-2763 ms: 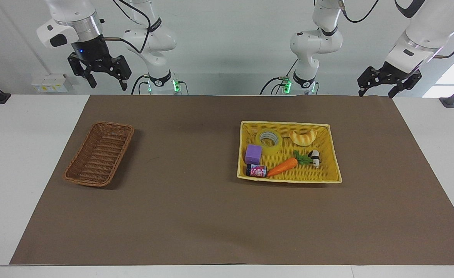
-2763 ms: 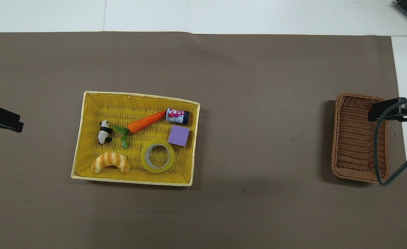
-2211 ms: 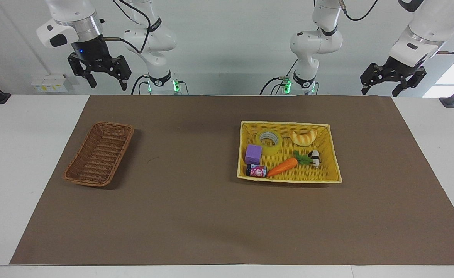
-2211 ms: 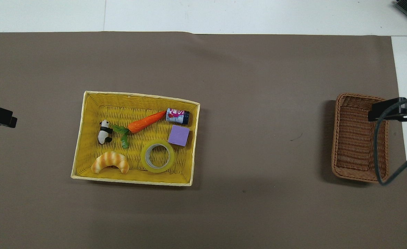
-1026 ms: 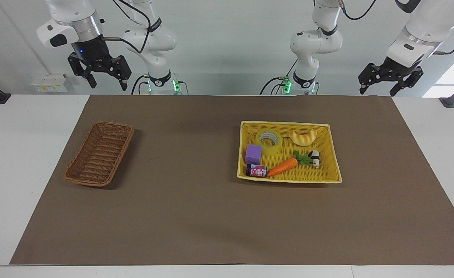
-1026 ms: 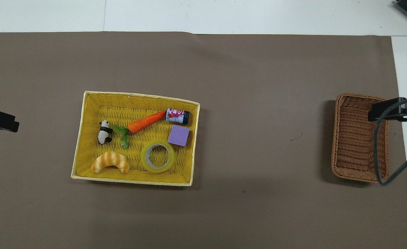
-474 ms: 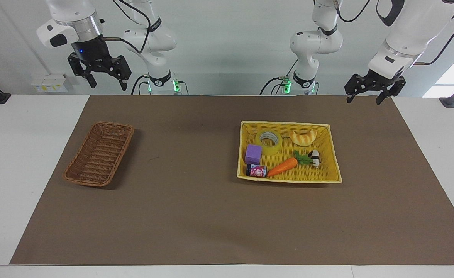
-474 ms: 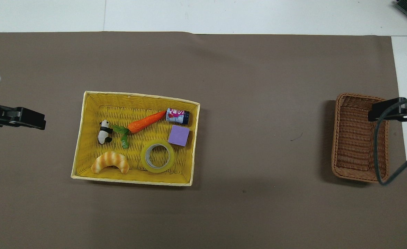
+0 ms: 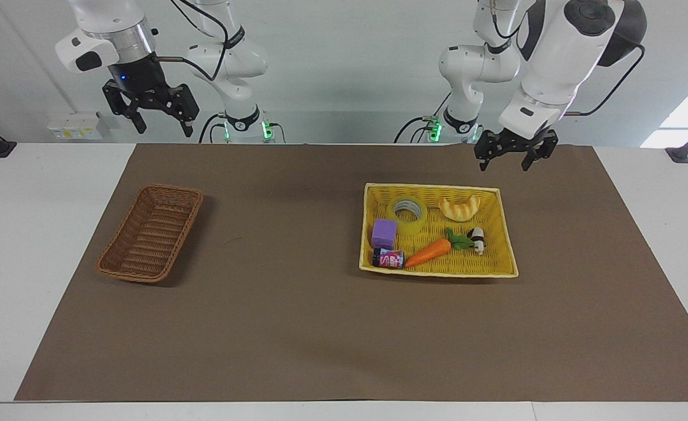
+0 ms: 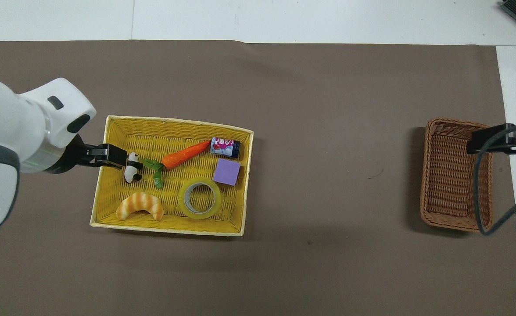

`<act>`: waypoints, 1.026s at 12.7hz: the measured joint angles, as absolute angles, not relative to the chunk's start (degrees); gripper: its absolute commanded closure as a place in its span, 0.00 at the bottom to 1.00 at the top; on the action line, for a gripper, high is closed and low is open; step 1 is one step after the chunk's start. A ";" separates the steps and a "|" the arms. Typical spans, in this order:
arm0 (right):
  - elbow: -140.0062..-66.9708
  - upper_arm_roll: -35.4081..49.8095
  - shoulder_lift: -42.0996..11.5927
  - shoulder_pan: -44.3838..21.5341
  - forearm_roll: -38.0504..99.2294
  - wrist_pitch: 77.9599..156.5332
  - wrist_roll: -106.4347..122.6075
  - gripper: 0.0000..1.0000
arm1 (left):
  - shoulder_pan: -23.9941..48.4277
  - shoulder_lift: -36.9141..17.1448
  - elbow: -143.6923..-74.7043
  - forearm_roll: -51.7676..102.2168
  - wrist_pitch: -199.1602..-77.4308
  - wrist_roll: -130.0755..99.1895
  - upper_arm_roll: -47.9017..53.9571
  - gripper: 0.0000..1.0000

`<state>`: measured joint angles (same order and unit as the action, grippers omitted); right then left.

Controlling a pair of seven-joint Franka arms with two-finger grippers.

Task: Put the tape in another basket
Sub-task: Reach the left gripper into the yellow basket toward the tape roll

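The tape (image 9: 409,212) (image 10: 199,198) is a yellowish roll lying flat in the yellow woven tray (image 9: 499,268) (image 10: 167,228), at the tray's edge nearest the robots, next to a purple cube (image 9: 384,233) (image 10: 227,172). The brown wicker basket (image 9: 150,232) (image 10: 453,173) stands empty toward the right arm's end of the table. My left gripper (image 9: 515,156) (image 10: 114,157) is open and empty, up in the air over the tray's end nearest the left arm's side. My right gripper (image 9: 150,111) is open and empty, waiting high above the basket's end of the table.
The tray also holds a croissant (image 9: 460,207) (image 10: 140,206), a toy carrot (image 9: 429,251) (image 10: 183,155), a small panda figure (image 9: 477,238) (image 10: 131,169) and a small can (image 9: 388,258) (image 10: 225,147). A brown mat (image 9: 297,327) covers the table.
My left arm has swung in from the table's end toward the yellow tray and lowered, its gripper now over the tray. The right arm and all objects have not moved.
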<state>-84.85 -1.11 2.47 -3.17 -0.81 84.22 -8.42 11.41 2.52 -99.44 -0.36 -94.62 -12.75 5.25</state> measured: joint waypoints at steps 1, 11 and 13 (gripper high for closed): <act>-84.85 -1.11 2.47 -3.17 -0.81 84.22 -8.42 0.00 | 12.45 2.84 -100.91 -0.36 -95.93 -14.06 5.28 0.00; -84.85 -1.11 2.47 -3.17 -0.81 84.22 -8.42 0.00 | 15.68 5.24 -121.06 1.92 -114.44 -18.46 5.25 0.00; -84.85 -1.11 2.47 -3.17 -0.81 84.22 -8.42 0.00 | 17.23 4.52 -124.76 2.35 -119.22 -19.82 5.24 0.00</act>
